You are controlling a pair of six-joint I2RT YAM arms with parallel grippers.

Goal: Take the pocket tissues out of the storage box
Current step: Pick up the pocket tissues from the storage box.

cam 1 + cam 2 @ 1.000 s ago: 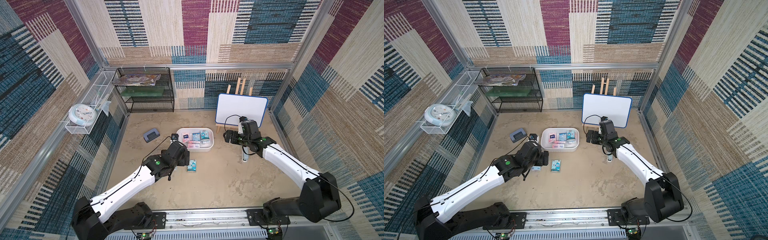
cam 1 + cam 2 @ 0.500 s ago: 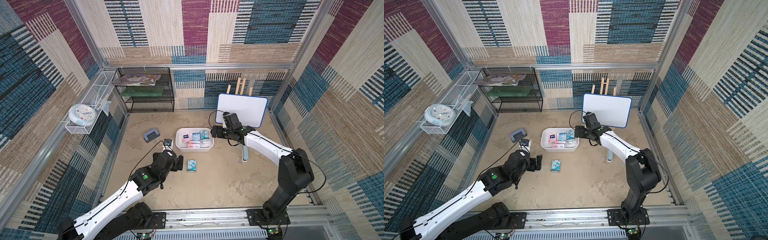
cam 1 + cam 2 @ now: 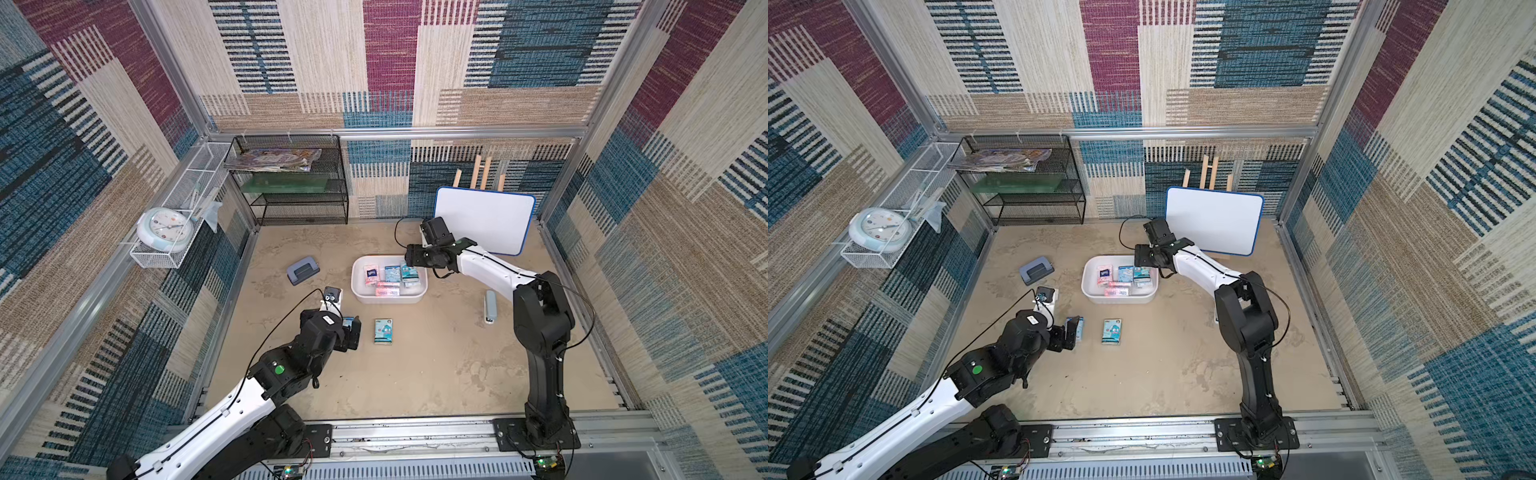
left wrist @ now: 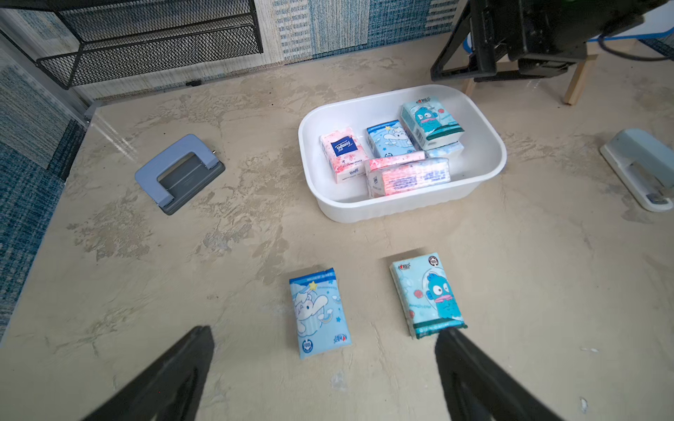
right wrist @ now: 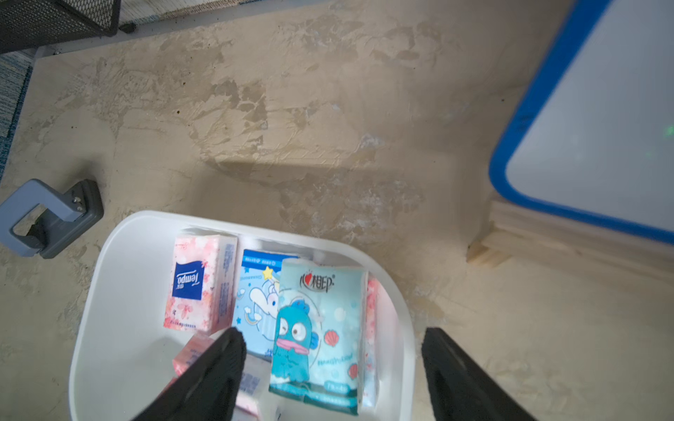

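Right wrist view: right hand [image 5: 333,331] spread apart above storage box [image 5: 109,277]; hole punch [image 5: 43,215], whiteboard [image 5: 601,127] nearby.

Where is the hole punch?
In both top views, the hole punch lies flat, left of the storage box, near the black shelf.

I read "Tempo" on the dark-blue label of the pink packet [image 5: 189,288] inside the storage box [image 5: 95,291]. Also in that box, the teal packet [image 5: 321,328] carries "心相印" above its cartoon fish. The finer print on the packets is too small for me to read.
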